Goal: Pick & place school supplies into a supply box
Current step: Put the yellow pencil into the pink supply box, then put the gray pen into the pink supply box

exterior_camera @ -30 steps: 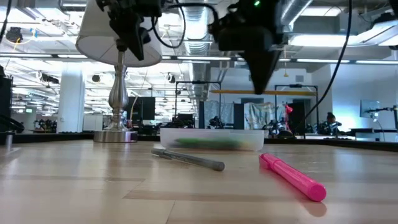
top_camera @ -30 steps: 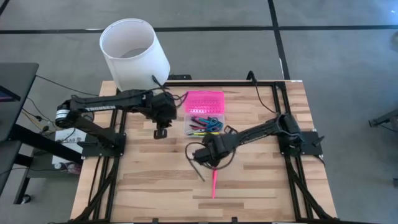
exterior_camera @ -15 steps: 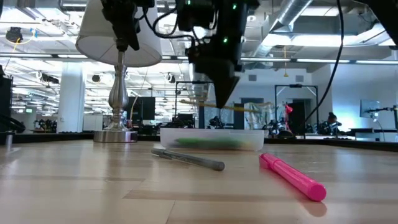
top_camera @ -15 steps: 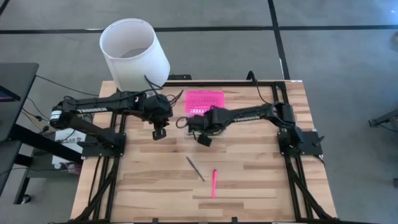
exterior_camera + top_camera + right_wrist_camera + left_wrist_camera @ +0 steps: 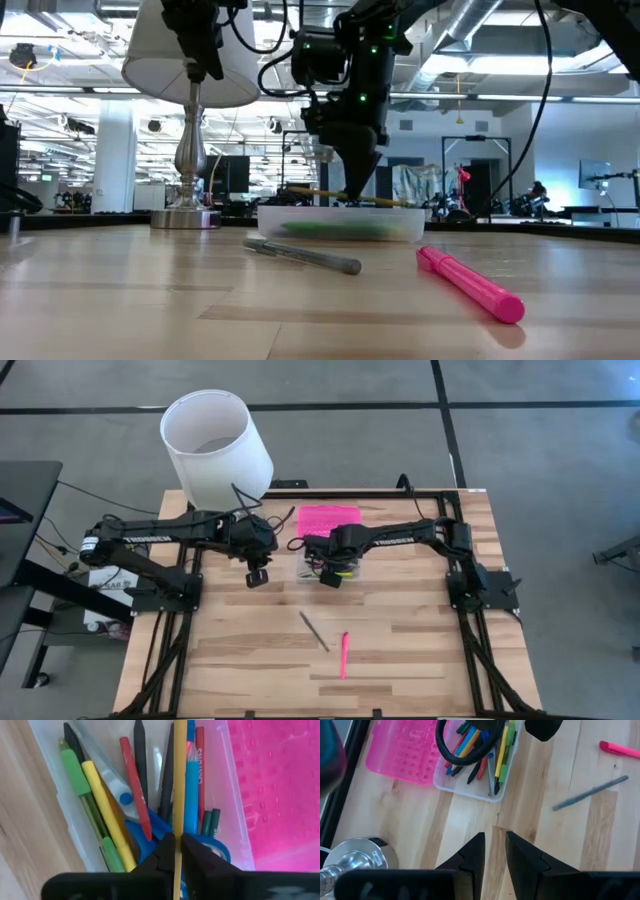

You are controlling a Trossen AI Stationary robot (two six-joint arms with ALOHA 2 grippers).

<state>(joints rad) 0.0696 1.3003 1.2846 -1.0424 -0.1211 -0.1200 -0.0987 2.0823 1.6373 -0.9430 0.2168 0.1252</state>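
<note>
Right gripper (image 5: 331, 574) had swung from mid-table over the clear pencil case (image 5: 312, 569), fingers pinched on a yellow pencil (image 5: 178, 775) just above the contents. Drop looked imminent. Grey pen (image 5: 314, 631) and pink marker (image 5: 344, 654) remained on table. Left gripper (image 5: 257, 574) idled beside, slightly parted, empty.

Right gripper (image 5: 174, 851) fingers pinched closed, arm stretched inward; left gripper (image 5: 494, 851) hovers beside it, fingers seemingly slightly parted.

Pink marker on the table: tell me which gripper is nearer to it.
Right. The right gripper hangs over the supply box, straight beyond the pink marker. The left gripper is farther, off toward the lamp side.
</note>
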